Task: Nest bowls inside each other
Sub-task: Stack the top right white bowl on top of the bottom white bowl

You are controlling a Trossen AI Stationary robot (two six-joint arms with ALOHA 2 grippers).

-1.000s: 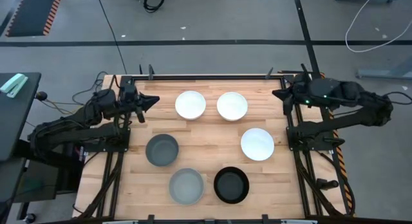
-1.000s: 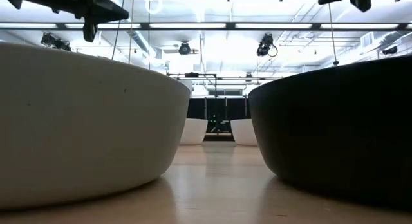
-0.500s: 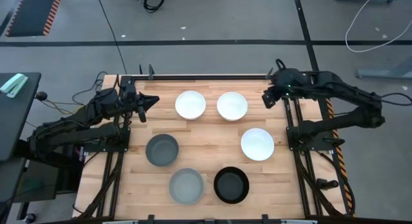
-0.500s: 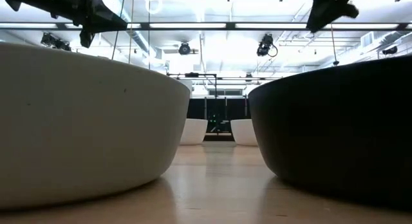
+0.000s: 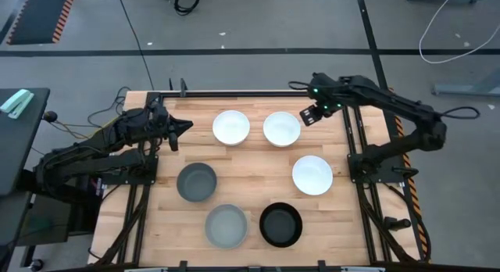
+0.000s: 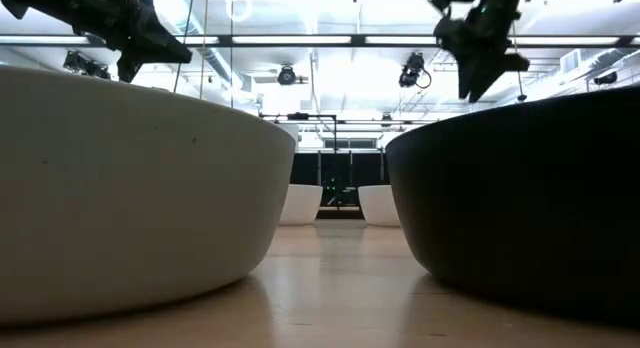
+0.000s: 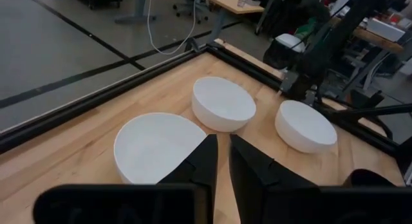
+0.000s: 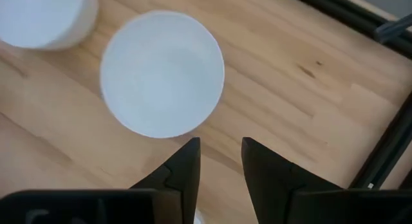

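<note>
Six bowls rest on their bases on the wooden table. Two white bowls (image 5: pixel 231 127) (image 5: pixel 281 128) sit at the far side and a third white bowl (image 5: pixel 312 175) at the right. A dark grey bowl (image 5: pixel 196 182), a light grey-green bowl (image 5: pixel 226 226) and a black bowl (image 5: pixel 280 224) stand nearer. My right gripper (image 8: pixel 221 153) hovers open above the table, just right of the far right white bowl (image 8: pixel 161 73). My left gripper (image 7: pixel 223 150) hangs left of the far left white bowl (image 7: pixel 158 147), with a narrow gap between its fingers and nothing held.
A black metal frame (image 5: pixel 250 92) runs along the table's far edge and down both sides, where the arm bases stand. Bare wood lies between the bowls in the middle of the table (image 5: pixel 254 174). In the low view the light grey-green bowl (image 6: pixel 120 188) and black bowl (image 6: pixel 520 208) fill the foreground.
My right gripper has swung from the table's far right corner toward the left edge and come down, and now hangs beside the far right white bowl. The bowls have not moved.
</note>
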